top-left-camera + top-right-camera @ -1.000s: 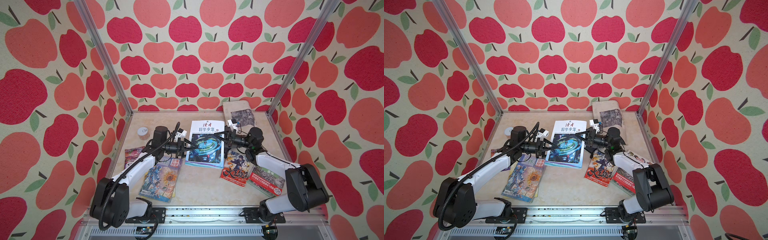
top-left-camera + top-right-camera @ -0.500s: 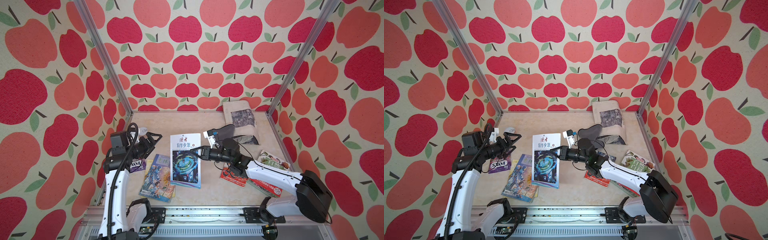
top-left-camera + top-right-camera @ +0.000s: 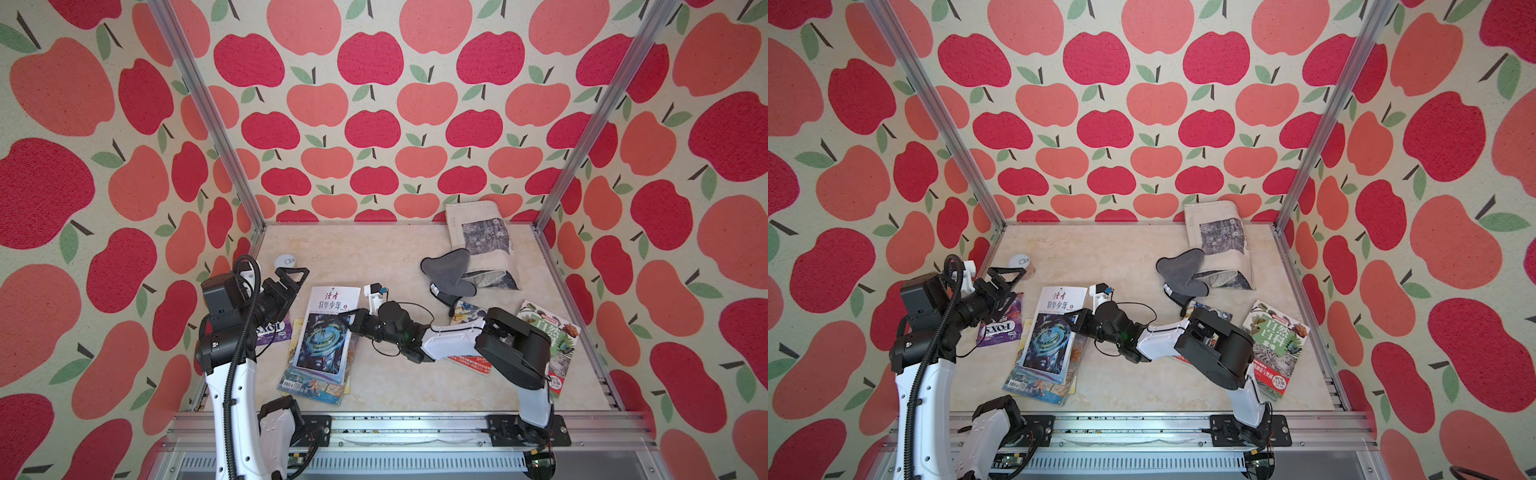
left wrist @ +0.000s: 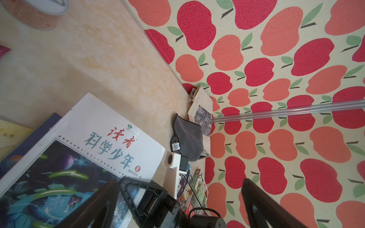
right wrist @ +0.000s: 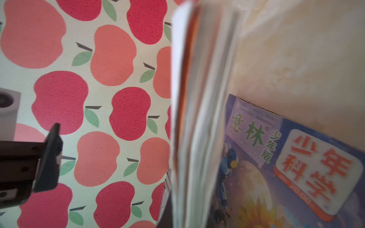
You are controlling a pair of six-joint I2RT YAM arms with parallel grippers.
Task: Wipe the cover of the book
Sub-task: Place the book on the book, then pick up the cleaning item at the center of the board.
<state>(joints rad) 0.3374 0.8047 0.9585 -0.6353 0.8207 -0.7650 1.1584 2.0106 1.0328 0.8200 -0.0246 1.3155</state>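
the book (image 3: 326, 332), white at the top with a blue space picture, is held up front left over the table (image 3: 374, 257), above another magazine (image 3: 316, 384). the right gripper (image 3: 351, 322) is clamped on the book's right edge. the left gripper (image 3: 296, 280) hangs just left of the book, apart from it, jaws spread wide and holding nothing. a grey cloth (image 3: 446, 270) lies well apart, back right, partly on a folded bag (image 3: 482, 232).

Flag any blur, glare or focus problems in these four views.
Both top views: sharp and evenly lit, shadows soft, the grey cloth clearly defined. Left wrist view: the book cover reads crisply, without glare. Right wrist view: the book's page edge, close to the lens, is blurred; the magazine beneath is soft but legible.
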